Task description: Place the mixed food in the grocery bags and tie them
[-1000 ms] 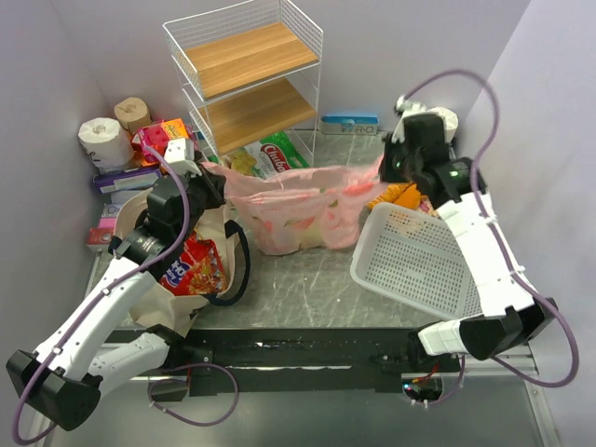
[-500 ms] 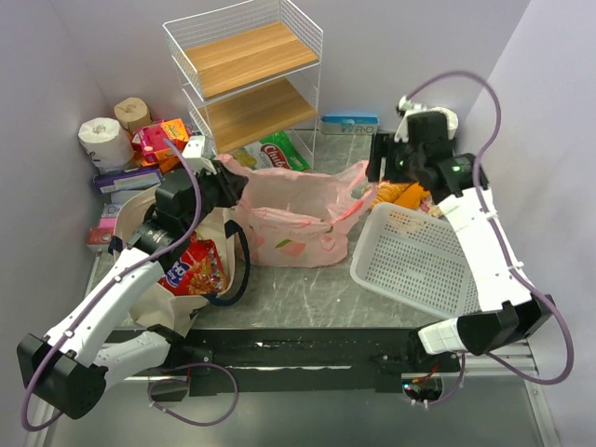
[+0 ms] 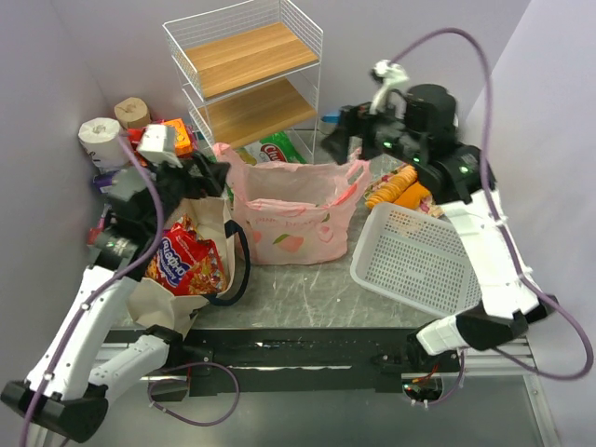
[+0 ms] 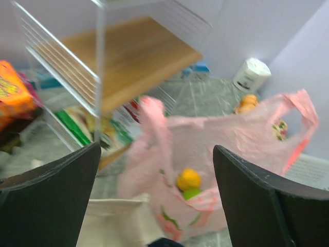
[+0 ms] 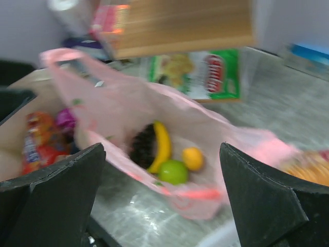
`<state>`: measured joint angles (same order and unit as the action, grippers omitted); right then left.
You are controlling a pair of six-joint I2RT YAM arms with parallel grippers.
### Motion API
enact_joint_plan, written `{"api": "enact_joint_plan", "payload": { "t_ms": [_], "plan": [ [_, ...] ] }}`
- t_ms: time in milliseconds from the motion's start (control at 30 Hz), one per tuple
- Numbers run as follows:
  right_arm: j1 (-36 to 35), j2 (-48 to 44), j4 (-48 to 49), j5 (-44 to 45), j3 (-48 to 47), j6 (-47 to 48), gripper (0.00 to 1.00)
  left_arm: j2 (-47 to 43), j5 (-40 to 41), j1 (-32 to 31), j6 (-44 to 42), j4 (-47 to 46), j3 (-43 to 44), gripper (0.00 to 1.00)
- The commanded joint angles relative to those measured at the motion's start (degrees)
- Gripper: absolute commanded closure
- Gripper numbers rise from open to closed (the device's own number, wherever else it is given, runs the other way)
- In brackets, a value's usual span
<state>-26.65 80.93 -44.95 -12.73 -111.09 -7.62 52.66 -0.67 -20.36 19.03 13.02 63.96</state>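
In the middle of the table (image 3: 298, 289), between the canvas tote (image 3: 149, 298) on the left and the white basket (image 3: 428, 261) on the right, the pink plastic bag (image 3: 289, 219) stands with its mouth facing up. Its long axis runs left to right, with one loop handle rising at each end. The left gripper (image 3: 207, 177) hovers near the left handle and the right gripper (image 3: 340, 140) near the right one. Both have their fingers spread wide and hold nothing. The right wrist view looks down into the bag at a banana (image 5: 162, 146), a green apple (image 5: 173, 171), an orange (image 5: 193, 158) and dark grapes (image 5: 140, 145). The banana lies with its length running from the near side of the bag toward the far side. The handles are untied and nothing supports them, so the thin plastic could sag and the mouth fold shut or tip, letting the round fruit roll out. A reach for the handles could also miss the limp loops or snag the wire shelf (image 3: 247, 74) just behind. The tote leans open with red snack packets (image 3: 191, 265) at its mouth, and a knock could spill them.
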Motion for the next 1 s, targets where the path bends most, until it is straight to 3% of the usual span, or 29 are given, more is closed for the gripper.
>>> {"api": "enact_joint_plan", "payload": {
  "t_ms": [0, 133, 267, 667, 967],
  "plan": [
    [-6.72, 9.32, 3.38, -3.78, -9.48, -1.17, 0.01, -0.11, -10.74, 9.71, -2.68, 3.50, 5.20, 0.04],
    [-11.39, 16.53, 5.92, -6.07, -17.03, -0.47, 0.01, -0.02, -14.36, 16.40, 1.62, -0.96, 4.77, 0.04],
    [-14.21, 24.26, 8.38, -8.71, -22.85, -0.21, 0.01, 1.56, -10.76, 20.26, 8.30, -0.62, 6.08, 0.04],
    [-18.52, 28.23, 22.18, -11.44, -18.47, 13.49, 0.01, -1.60, -15.59, 20.27, 6.99, -1.50, 2.31, 0.04],
    [-18.52, 33.86, 18.67, -16.79, -22.77, 23.08, 0.01, -2.30, -16.13, 20.27, 4.79, -0.80, 2.13, 0.04]
  ]
}}
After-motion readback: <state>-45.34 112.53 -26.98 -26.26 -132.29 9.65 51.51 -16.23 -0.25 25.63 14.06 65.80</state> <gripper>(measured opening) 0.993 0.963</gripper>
